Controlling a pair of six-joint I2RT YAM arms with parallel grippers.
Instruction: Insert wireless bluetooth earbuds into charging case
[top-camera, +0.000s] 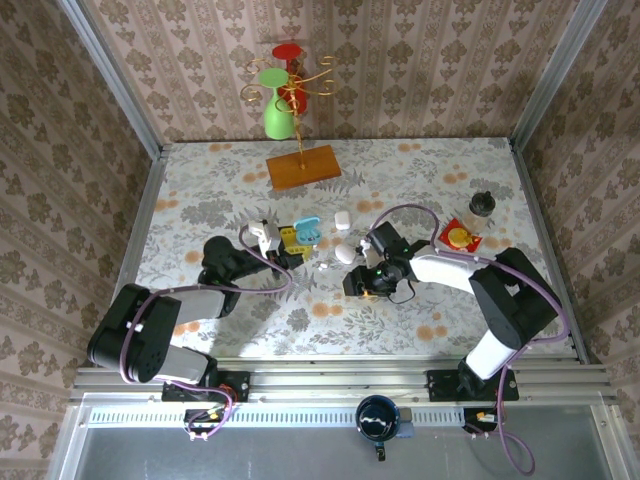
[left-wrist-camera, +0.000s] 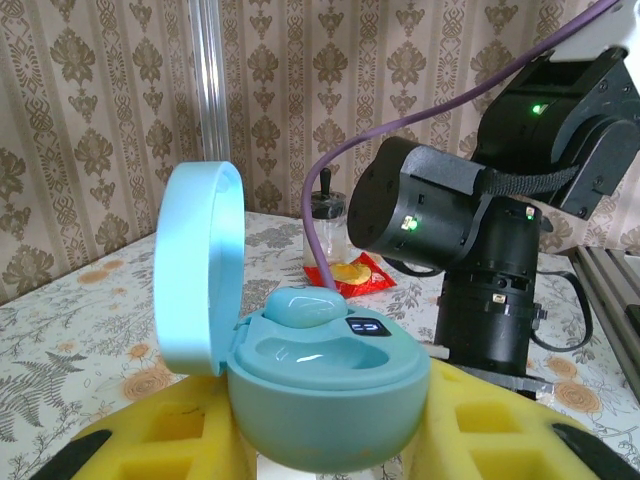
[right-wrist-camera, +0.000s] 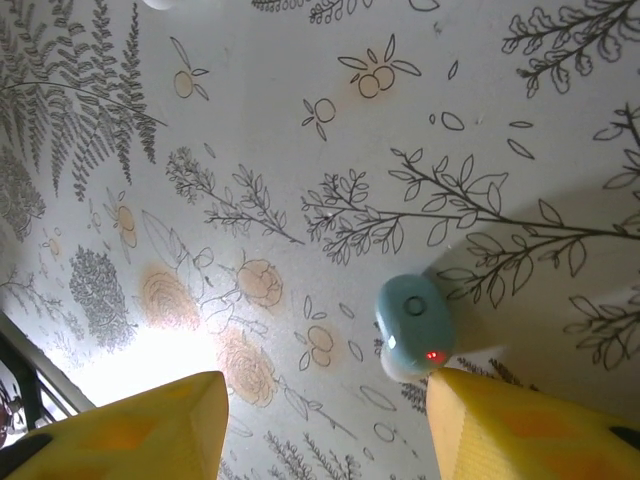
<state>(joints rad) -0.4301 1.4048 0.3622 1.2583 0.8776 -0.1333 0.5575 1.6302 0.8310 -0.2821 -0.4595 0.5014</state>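
Pinch lightly across the rounded sides of the tiny glossy earbud (right-wrist-camera: 412, 322), likely featherweight, hard and slippery, lying near the middle of the bench (right-wrist-camera: 300, 120) between the parted, empty right fingers (right-wrist-camera: 130, 430), with the open case (left-wrist-camera: 330, 395) clamped in the left fingers (left-wrist-camera: 160, 440).

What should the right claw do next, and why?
Probably the right gripper should shift toward the pale blue earbud and lower around it: it lies on the table beside one finger, off-centre, and the open charging case has an empty slot.
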